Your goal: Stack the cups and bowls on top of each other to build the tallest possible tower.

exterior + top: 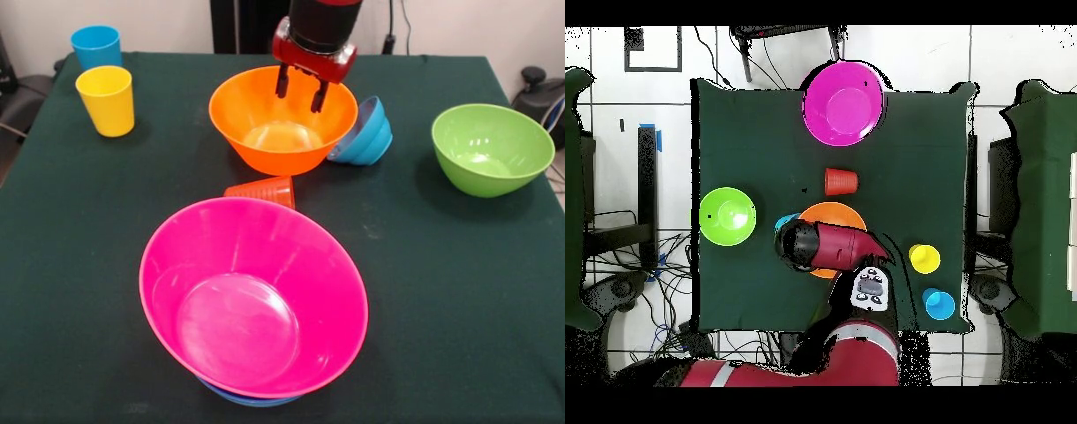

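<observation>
My gripper is open and empty, its fingers hanging just above the far inner side of the large yellow-orange bowl. A ridged blue bowl leans tilted against that bowl's right side. The orange-red ribbed cup lies on its side between the orange bowl and the tower. The tower is a large pink bowl over blue bowls whose rim shows beneath, at the near edge. The green bowl stands at the right. The yellow cup and sky blue cup stand upright at the far left.
In the overhead view my arm covers part of the orange bowl. The pink bowl, orange-red cup, green bowl, yellow cup and blue cup show there. The dark green tablecloth covers the table.
</observation>
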You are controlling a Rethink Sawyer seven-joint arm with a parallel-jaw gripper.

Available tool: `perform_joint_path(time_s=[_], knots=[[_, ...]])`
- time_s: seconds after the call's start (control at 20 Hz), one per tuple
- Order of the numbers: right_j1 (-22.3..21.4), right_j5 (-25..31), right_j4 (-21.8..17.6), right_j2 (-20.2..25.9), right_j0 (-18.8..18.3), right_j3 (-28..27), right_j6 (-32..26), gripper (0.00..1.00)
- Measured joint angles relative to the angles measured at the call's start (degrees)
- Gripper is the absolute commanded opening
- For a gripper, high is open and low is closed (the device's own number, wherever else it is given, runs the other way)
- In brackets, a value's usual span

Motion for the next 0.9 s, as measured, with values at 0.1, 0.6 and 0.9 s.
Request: perform_joint_path(time_s=[0.1, 0.6, 0.9], knots=[[0.01, 0.31, 0.0, -0.89, 1.47, 0.01, 0.0, 1.0], [1.17, 1.01, 0.11, -2.91, 6.65, -0.27, 0.0, 1.0], [1.11, 1.0, 1.45, -2.45, 6.32, -0.24, 0.0, 1.0]])
